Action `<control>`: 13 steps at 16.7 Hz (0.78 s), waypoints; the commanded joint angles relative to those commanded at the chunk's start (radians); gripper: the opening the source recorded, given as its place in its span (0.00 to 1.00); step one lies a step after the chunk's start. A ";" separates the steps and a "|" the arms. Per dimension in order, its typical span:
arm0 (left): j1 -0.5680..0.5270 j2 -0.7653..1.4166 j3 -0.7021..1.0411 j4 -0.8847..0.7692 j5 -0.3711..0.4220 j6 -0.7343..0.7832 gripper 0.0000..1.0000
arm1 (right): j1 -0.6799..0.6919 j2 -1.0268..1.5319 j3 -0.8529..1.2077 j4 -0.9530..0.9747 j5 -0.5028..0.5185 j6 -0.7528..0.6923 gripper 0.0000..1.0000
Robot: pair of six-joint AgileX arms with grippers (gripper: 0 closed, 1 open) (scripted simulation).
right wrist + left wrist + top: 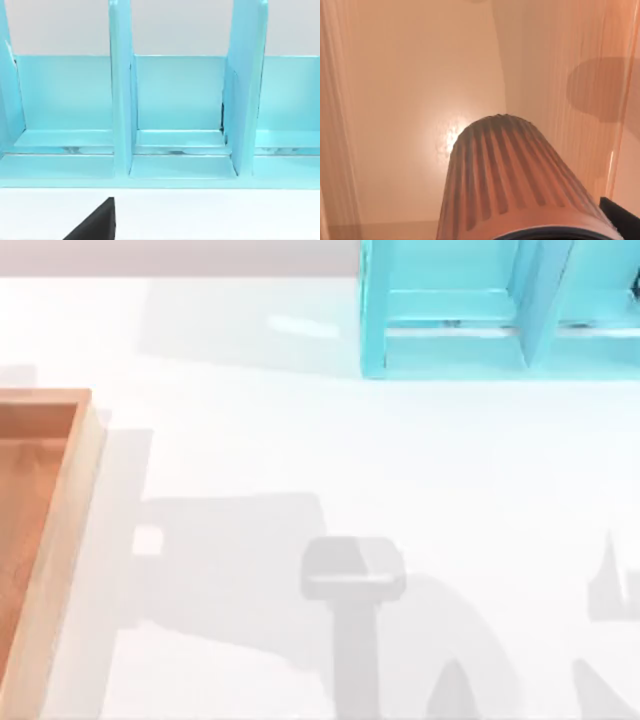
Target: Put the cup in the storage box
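The cup [510, 180], a ribbed reddish-brown tumbler, is close under the left wrist camera, its base pointing down into the storage box. My left gripper [535, 236] is shut on the cup, and one dark finger [622, 217] shows beside the rim. The cup hangs over the box's orange-brown floor [405, 100] and casts a shadow on the box wall [605, 90]. In the top view the storage box [72, 510] lies at the table's left edge, with tan walls. A dark part of my right gripper [95, 225] faces the cyan frame.
A cyan shelf-like frame [450, 340] stands at the back right of the table, and its upright dividers [120, 90] are close in the right wrist view. Arm shadows fall across the white table [350, 580] in the middle and at the right.
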State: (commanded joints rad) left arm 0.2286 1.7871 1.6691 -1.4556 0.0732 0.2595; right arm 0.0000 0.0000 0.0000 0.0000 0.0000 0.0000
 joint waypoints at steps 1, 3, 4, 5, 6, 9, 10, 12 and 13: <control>0.013 -0.003 0.001 -0.009 -0.003 0.007 0.00 | 0.000 0.000 0.000 0.000 0.000 0.000 1.00; 0.016 -0.004 0.001 -0.011 -0.004 0.009 0.00 | 0.000 0.000 0.000 0.000 0.000 0.000 1.00; 0.016 -0.004 0.001 -0.011 -0.004 0.009 0.00 | 0.000 0.000 0.000 0.000 0.000 0.000 1.00; 0.016 -0.004 0.001 -0.011 -0.004 0.009 0.00 | 0.000 0.000 0.000 0.000 0.000 0.000 1.00; 0.013 0.001 -0.001 -0.008 -0.006 0.010 0.00 | 0.000 0.000 0.000 0.000 0.000 0.000 1.00; 0.015 0.000 -0.042 0.033 -0.006 0.013 0.00 | 0.000 0.000 0.000 0.000 0.000 0.000 1.00; 0.017 -0.001 -0.073 0.066 -0.005 0.013 0.00 | 0.000 0.000 0.000 0.000 0.000 0.000 1.00; 0.023 -0.002 -0.146 0.140 -0.005 0.016 0.00 | 0.000 0.000 0.000 0.000 0.000 0.000 1.00; 0.025 -0.001 -0.185 0.179 -0.005 0.018 0.00 | 0.000 0.000 0.000 0.000 0.000 0.000 1.00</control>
State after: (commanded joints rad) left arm 0.2536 1.7864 1.4844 -1.2765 0.0685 0.2779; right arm 0.0000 0.0000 0.0000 0.0000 0.0000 0.0000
